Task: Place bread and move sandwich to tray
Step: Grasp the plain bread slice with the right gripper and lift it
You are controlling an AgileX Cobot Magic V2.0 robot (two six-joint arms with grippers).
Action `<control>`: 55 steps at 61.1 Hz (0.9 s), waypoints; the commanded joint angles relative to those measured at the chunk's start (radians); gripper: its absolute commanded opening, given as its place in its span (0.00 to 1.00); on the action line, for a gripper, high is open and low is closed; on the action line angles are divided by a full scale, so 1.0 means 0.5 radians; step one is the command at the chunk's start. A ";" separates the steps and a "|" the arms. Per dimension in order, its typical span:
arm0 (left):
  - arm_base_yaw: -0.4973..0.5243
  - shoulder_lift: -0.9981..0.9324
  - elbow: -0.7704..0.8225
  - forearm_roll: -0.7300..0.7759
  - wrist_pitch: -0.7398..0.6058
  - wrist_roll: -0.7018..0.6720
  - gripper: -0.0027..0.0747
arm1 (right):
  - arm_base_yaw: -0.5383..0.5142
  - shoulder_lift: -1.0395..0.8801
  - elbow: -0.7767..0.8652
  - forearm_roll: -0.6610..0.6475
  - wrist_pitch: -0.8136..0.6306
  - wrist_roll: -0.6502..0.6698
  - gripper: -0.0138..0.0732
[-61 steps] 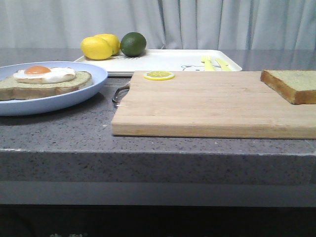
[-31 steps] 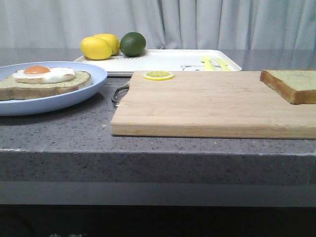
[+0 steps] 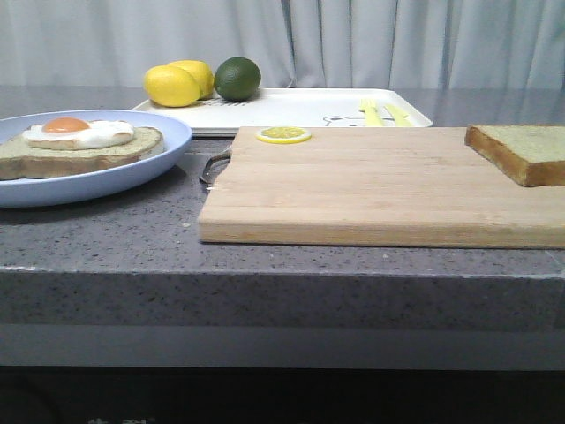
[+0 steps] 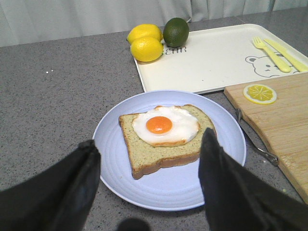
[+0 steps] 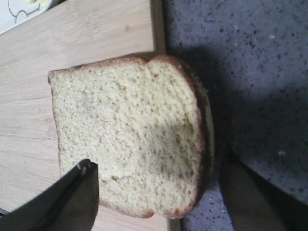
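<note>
The bread (image 3: 521,150) lies on the right end of the wooden cutting board (image 3: 371,185). In the right wrist view the bread (image 5: 130,130) overhangs the board's edge, and my right gripper (image 5: 156,161) is open just above it, one finger on each side. The sandwich (image 3: 79,141), a bread slice with a fried egg, lies on the light-blue plate (image 3: 132,181) at the left. My left gripper (image 4: 149,139) is open and empty, above the near side of the plate (image 4: 115,163) and sandwich (image 4: 166,132). The white tray (image 3: 282,106) stands at the back. Neither gripper shows in the front view.
Two lemons (image 3: 172,86) and a lime (image 3: 237,78) sit at the tray's far left corner. Yellow cutlery (image 3: 380,113) lies at its right end. A lemon slice (image 3: 283,134) lies on the board's far left corner. The counter's front edge is close.
</note>
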State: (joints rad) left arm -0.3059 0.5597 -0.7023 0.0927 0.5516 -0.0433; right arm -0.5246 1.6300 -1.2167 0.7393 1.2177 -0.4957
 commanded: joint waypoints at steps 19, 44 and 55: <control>-0.015 0.015 -0.057 0.008 -0.140 -0.001 0.60 | 0.060 0.042 -0.064 0.112 0.242 -0.055 0.78; -0.015 0.015 -0.057 0.008 -0.140 -0.001 0.60 | 0.103 0.053 -0.064 0.109 0.242 -0.072 0.56; -0.015 0.015 -0.057 0.008 -0.140 -0.001 0.60 | 0.103 0.053 -0.064 0.109 0.242 -0.072 0.34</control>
State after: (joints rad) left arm -0.3059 0.5597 -0.7023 0.0927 0.5532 -0.0433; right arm -0.4732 1.6956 -1.2183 0.7393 1.2086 -0.5184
